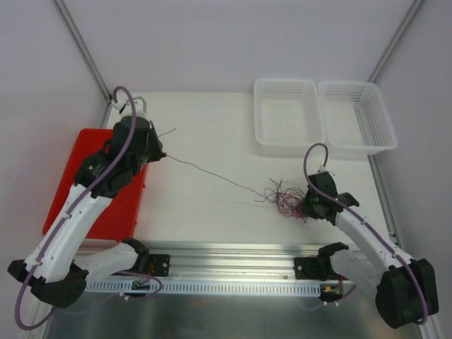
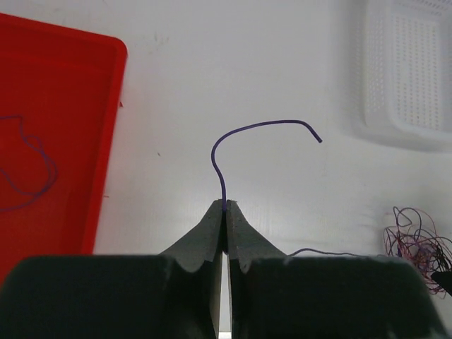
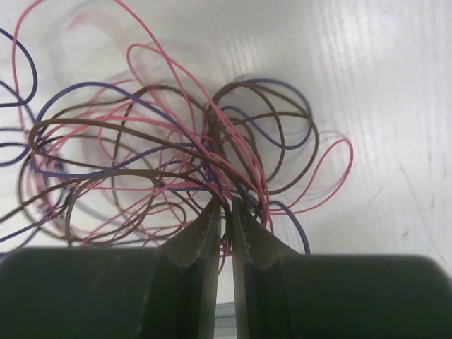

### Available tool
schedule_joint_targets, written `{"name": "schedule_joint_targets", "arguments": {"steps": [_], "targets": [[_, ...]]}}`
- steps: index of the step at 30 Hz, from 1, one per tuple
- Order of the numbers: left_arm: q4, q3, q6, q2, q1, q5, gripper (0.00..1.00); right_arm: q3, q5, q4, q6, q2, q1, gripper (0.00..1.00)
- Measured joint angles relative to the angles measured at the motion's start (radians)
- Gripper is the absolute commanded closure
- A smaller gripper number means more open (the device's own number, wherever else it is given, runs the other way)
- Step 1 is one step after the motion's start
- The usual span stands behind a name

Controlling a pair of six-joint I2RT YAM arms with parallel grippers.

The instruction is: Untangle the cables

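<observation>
A tangled bunch of thin purple, brown and pink cables lies on the white table right of centre. My right gripper is shut on strands of this bunch, its jaws pinching several wires. One purple cable runs taut from the bunch to my left gripper, which is shut on it. In the left wrist view the purple cable curls up out of the closed fingertips. Another loose purple strand lies in the red tray.
The red tray sits at the left under my left arm. Two white mesh baskets stand at the back right. A metal rail runs along the near table edge.
</observation>
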Motion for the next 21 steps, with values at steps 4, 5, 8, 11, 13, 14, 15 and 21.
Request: {"name": "schedule_joint_targets", "arguments": {"steps": [4, 5, 8, 11, 13, 14, 15, 21], "targets": [[-0.078, 0.099, 0.033, -0.026, 0.005, -0.061, 1.0, 0.008, -0.002, -0.022, -0.032, -0.021, -0.079, 0.96], [-0.098, 0.115, 0.038, -0.031, 0.005, -0.076, 1.0, 0.014, -0.006, -0.028, -0.039, -0.022, -0.104, 0.98], [-0.159, 0.164, 0.056, -0.033, 0.006, -0.129, 1.0, 0.033, -0.024, -0.044, -0.064, -0.023, -0.191, 0.98], [-0.212, 0.205, 0.067, -0.033, 0.006, -0.182, 1.0, 0.049, -0.068, -0.052, -0.089, -0.031, -0.297, 0.98], [-0.238, 0.229, 0.074, -0.035, 0.006, -0.212, 1.0, 0.064, -0.099, -0.062, -0.108, -0.038, -0.366, 0.98], [-0.248, 0.238, 0.076, -0.038, 0.006, -0.223, 1.0, 0.076, -0.117, -0.071, -0.116, -0.039, -0.393, 0.98], [-0.255, 0.243, 0.077, -0.042, 0.006, -0.23, 1.0, 0.09, -0.132, -0.076, -0.124, -0.039, -0.415, 0.98], [-0.277, 0.246, 0.077, -0.057, 0.006, -0.212, 1.0, 0.166, -0.235, -0.085, -0.163, -0.039, -0.449, 0.97]]}}
